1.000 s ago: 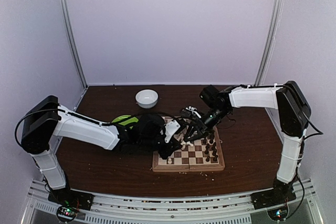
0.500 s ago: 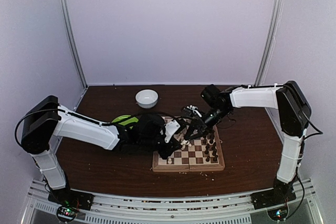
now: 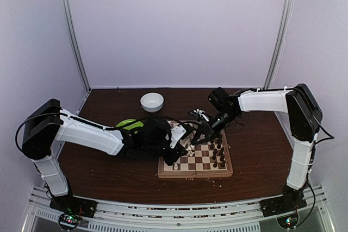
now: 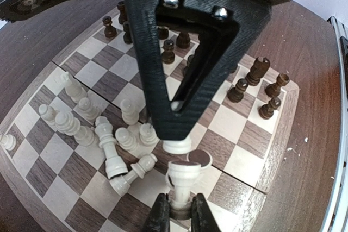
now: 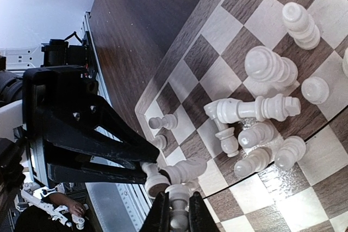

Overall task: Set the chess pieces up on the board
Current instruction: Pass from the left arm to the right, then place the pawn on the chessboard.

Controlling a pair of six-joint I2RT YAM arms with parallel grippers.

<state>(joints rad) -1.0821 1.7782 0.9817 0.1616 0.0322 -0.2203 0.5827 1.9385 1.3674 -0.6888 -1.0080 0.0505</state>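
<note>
Starting nearest the arm bases, the board is laid flat on the table, dark pieces stood along its right side and cream-white pieces bunched on its left half, some toppled. Above that bunch the left gripper is closed narrowly on one cream piece and the right gripper is pinched on a second cream piece, tips nearly meeting. Farther back, a green plate and a white bowl are seen.

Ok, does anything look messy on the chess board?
Yes. Several white pieces lie tipped over in a jumbled heap in the middle of the board, while the dark pieces stand upright along one edge.
</note>
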